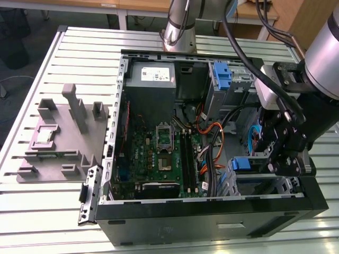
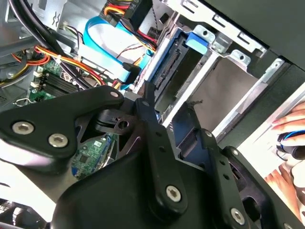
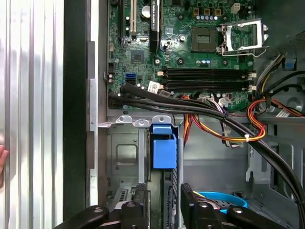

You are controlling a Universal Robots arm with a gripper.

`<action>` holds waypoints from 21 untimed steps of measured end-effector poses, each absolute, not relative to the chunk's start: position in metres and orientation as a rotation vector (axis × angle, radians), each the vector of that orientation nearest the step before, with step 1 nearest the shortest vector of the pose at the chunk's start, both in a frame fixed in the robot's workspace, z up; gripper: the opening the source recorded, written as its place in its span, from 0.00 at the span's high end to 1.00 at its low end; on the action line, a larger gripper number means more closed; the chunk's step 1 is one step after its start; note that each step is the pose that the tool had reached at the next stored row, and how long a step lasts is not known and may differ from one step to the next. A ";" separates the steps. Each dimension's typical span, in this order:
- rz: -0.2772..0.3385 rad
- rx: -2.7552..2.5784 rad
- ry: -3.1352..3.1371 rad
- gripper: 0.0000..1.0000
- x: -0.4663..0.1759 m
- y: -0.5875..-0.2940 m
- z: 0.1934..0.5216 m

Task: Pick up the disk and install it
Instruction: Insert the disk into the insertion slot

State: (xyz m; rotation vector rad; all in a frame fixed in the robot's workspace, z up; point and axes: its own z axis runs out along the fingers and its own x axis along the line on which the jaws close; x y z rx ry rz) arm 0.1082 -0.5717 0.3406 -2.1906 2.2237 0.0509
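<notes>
I am watching the black linkage gripper (image 1: 286,164) reaching down into the open black desktop computer case (image 1: 212,222). It is working at the grey metal drive cage (image 3: 121,152), in the corner of the case on the exterior view's right. The flat silver-grey metal disk with blue plastic side rails (image 2: 167,71) is standing on its edge inside this cage. Its blue plastic pull tab (image 3: 164,145) is pointing toward the green motherboard (image 3: 190,47). In both wrist views the jaws are standing open, clear of the two broad sides of the disk and, as I am judging it, they are not pinching it. So the picking up is done, and the disk is for the most part in its slot. I am not able to tell whether it is seated fully, and the gripper has already let it go.
</notes>
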 end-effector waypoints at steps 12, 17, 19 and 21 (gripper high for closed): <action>0.051 -2.190 2.224 0.58 0.108 -0.568 0.343; 0.051 -2.190 2.224 0.58 0.108 -0.568 0.348; 0.051 -2.190 2.224 0.58 0.108 -0.568 0.350; 0.051 -2.190 2.224 0.58 0.108 -0.568 0.352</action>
